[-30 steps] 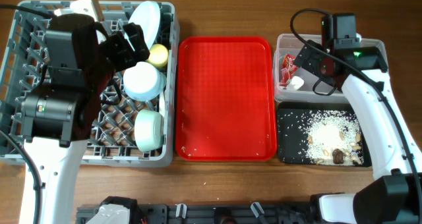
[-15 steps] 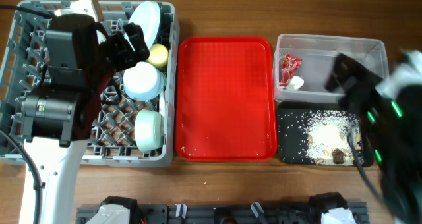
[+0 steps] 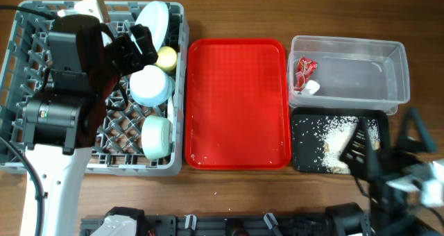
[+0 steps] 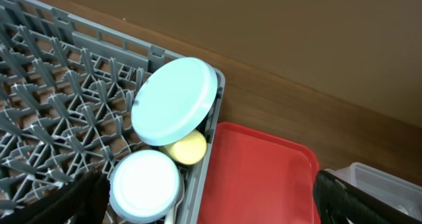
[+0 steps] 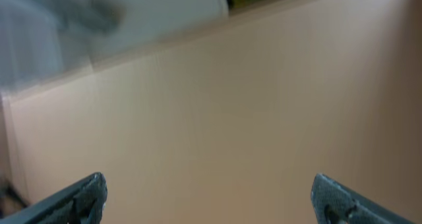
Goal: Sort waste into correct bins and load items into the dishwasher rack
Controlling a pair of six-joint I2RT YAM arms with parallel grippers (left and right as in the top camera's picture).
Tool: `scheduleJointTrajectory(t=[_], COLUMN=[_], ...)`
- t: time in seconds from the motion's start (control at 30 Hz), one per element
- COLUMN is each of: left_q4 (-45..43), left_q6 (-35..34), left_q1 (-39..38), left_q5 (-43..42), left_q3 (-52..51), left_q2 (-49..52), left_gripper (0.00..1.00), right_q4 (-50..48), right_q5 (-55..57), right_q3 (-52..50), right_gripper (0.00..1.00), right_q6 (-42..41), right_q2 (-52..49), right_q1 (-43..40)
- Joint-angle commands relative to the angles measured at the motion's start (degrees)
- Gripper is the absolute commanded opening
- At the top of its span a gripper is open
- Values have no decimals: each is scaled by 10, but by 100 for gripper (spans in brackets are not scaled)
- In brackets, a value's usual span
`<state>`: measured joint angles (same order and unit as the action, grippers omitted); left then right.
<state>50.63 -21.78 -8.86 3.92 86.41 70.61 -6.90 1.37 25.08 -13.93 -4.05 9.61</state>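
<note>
The grey dishwasher rack [image 3: 104,168] at the left holds the light blue plate [image 3: 154,21] on edge, the yellow cup [image 3: 166,57], a pale blue round dish [image 3: 151,85] and the pale green bowl [image 3: 157,135]. My left gripper [image 3: 139,45] hovers open and empty over the rack's right side. The left wrist view shows the plate [image 4: 175,100], the cup [image 4: 186,147] and the open left gripper [image 4: 214,207]. The clear tub [image 3: 361,73] holds the red wrapper [image 3: 304,71] and the white tissue [image 3: 312,87]. The black tray [image 3: 305,153] holds rice scraps [image 3: 343,135]. My right gripper [image 3: 387,142] is open and empty over the tray's right end.
The flat red serving tray [image 3: 238,104] lies between the rack and the bins, and shows in the left wrist view [image 4: 257,178]. The right wrist view is blurred: only a tan surface between the open right gripper's fingers [image 5: 211,204].
My right arm has swung away from above the clear tub to above the black tray's right end. The left arm and the dishes have not moved.
</note>
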Motion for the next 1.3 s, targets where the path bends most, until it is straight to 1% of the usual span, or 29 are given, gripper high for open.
scheduleJointTrajectory(t=[0.0, 0.07, 0.2, 0.23, 0.3, 0.33, 0.37, 0.83, 0.93, 1.07, 1.1, 1.13, 1.2, 1.27], left_q4=[-1, -1, -1, -1, -1, -1, -1, 1, 14, 17, 25, 40, 99, 177], left_q6=[-3, -3, -3, -3, -3, -3, -3, -3, -3, 5, 5, 5, 5, 2], left_q1=[3, 3, 3, 3, 3, 3, 3, -4, -4, -3, -4, -10, -14, -9], left_q5=[-5, -5, -5, -5, -5, -5, -5, -5, -4, -2, -2, -3, -3, -24], left_q3=[0, 0, 0, 0, 0, 0, 0, 0, 0, 0, 0, 0, 0, -3], left_q2=[0, 0, 0, 0, 0, 0, 0, -10, -96, -308, -344, -374, -452, -516], left_gripper=[100, 100, 100, 100, 100, 100, 100, 100, 100, 100, 100, 100, 100, 100], right_q4=[-51, -59, -49, -41, 44, 67, 68, 68, 68, 68, 68, 68, 68, 68], right_q5=[-32, -32, -32, -32, -32, -38, -41, -40, -40, -40, -40, -40, -40, -40], right_q3=[-113, -169, -232, -248, -248, -248, -248, -248, -248, -248, -248, -248, -248, -248], right_gripper=[100, 100, 99, 100, 100, 100, 100, 100, 100, 100, 100, 100, 100, 100], right_q6=[10, 4, 1, -11, -65, -81, -91, -91, -91, -91, -91, -91, -92, -92], right_q2=[31, 39, 39, 39, 39, 38, 38, 34, 34, 34, 34, 34, 34, 34], right_q1=[1, 1, 1, 1, 1, 1, 1, 1, 1, 1, 1, 1, 1, 1])
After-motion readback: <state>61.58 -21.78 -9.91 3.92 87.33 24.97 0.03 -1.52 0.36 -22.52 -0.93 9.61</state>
